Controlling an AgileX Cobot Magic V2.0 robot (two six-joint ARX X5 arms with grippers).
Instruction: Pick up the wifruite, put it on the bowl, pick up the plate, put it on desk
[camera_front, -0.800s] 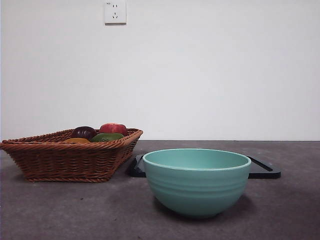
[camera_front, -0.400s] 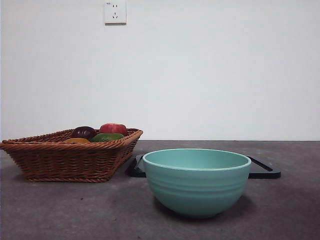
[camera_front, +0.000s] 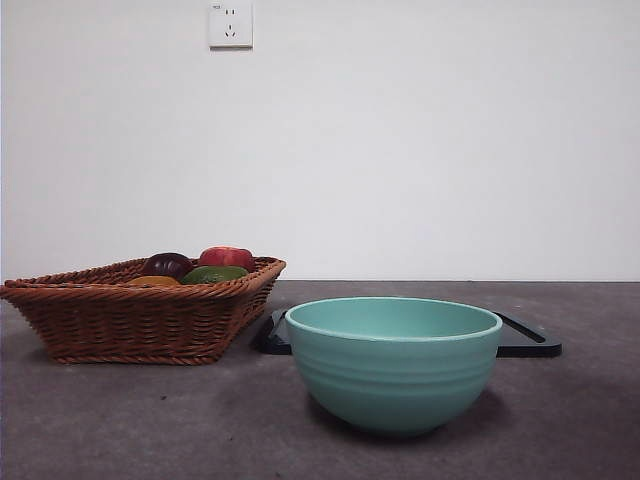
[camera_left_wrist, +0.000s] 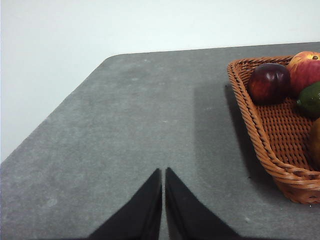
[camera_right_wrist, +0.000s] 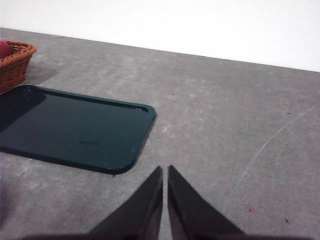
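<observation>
1. Both grippers idle with jaws pressed together, holding nothing: left gripper (camera_left_wrist: 163, 172) hovers over bare desk (camera_left_wrist: 125, 130) beside the basket (camera_left_wrist: 260, 130); right gripper (camera_right_wrist: 165, 170) sits just past the dark plate (camera_right_wrist: 75, 127).
2. We see the wifruite (camera_front: 152, 282) low in the basket, only a sliver showing, next to the purple fruit (camera_left_wrist: 269, 82), red fruit (camera_left_wrist: 306, 70) and green fruit (camera_left_wrist: 311, 99).
3. Bowl (camera_front: 393, 362) stands empty in front of the plate (touching or apart, we cannot tell).
4. We judge the wifruite light, rigid and smooth, so slippery: open wide, pinch across its widest middle from above.
5. Neighbours crowd it; the left gripper is nearer.
</observation>
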